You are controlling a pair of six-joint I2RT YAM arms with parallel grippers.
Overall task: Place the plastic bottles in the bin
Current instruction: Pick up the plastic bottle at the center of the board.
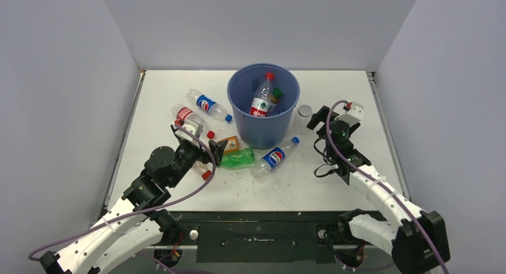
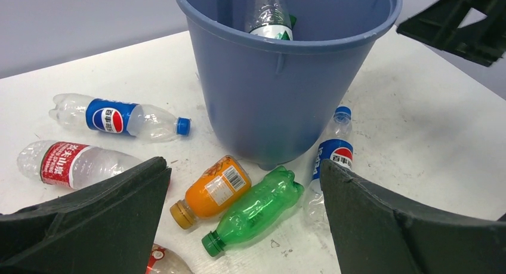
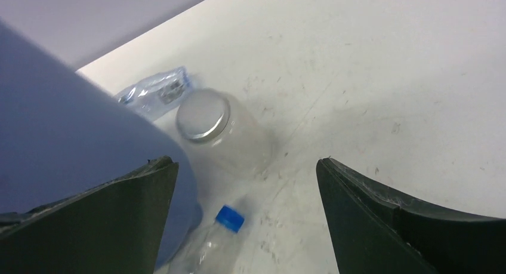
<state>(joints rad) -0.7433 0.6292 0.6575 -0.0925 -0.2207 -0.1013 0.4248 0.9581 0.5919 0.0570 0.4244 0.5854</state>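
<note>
Top external view first: the white table (image 1: 167, 89) carries everything. The blue bin (image 1: 262, 131) stands upright toward the table's far middle. Inside the bin rest a red-capped bottle (image 1: 261, 98) and a green-capped bottle (image 1: 276, 95).

My left pincer (image 2: 243, 165) is spread wide and grips nothing. It hangs high over the table at the bin's near left, facing its foot. My right pincer (image 3: 246, 163) is just as wide apart and also empty, hovering on the bin's right side.

Between my left fingers (image 2: 89, 220), in the wrist view, the green bottle (image 2: 256, 211) and the orange juice bottle (image 2: 209, 193) lie just beside each other, close to the bin's foot. A Pepsi bottle (image 2: 331, 160) lies right of the green one, alongside the bin. Further left, apart from the bin, a second Pepsi bottle (image 2: 113, 116) and a red-labelled bottle (image 2: 65, 163) lie on their sides.

Below my right pincer a clear silver-lidded bottle (image 3: 206, 116) stands upright just beside the bin wall. A crumpled clear bottle (image 3: 155, 92) lies behind it.
</note>
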